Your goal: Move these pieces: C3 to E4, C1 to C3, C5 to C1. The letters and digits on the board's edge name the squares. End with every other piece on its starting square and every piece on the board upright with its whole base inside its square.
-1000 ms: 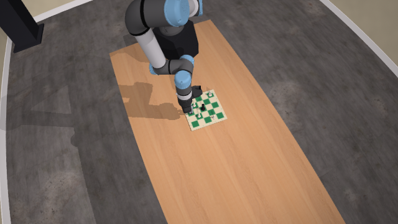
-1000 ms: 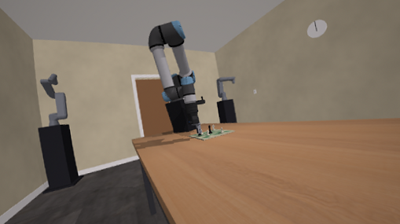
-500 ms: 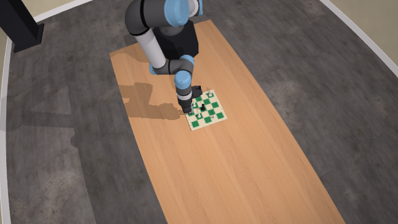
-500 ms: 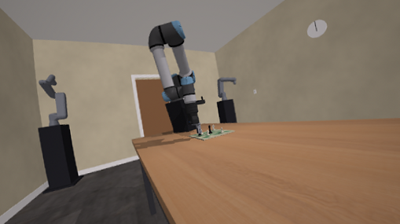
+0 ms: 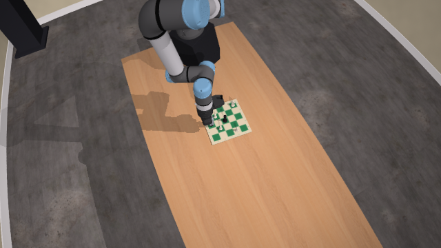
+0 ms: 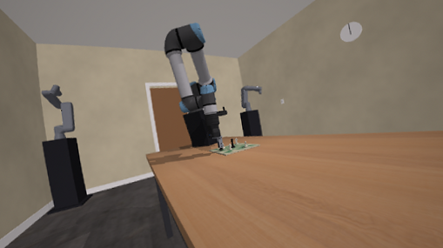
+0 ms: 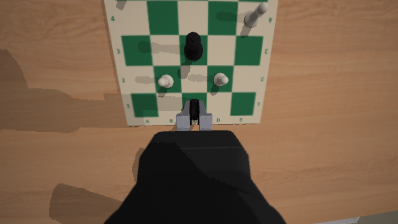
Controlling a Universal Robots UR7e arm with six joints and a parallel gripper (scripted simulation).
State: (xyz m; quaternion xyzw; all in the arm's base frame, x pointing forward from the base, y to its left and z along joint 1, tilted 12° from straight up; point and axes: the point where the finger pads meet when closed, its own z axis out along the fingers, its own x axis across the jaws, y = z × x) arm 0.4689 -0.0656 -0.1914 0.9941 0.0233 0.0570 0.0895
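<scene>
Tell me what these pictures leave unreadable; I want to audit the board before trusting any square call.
- Dark piece in the gripper, wrist view: the fingers cover its sides and base, so its type and seating are unclear.
- Chessboard, wrist view: the far rows are cut off by the top edge.
- Edge labels, top view: too small to read.
- Pieces, exterior view: tiny specks, squares untellable.
</scene>
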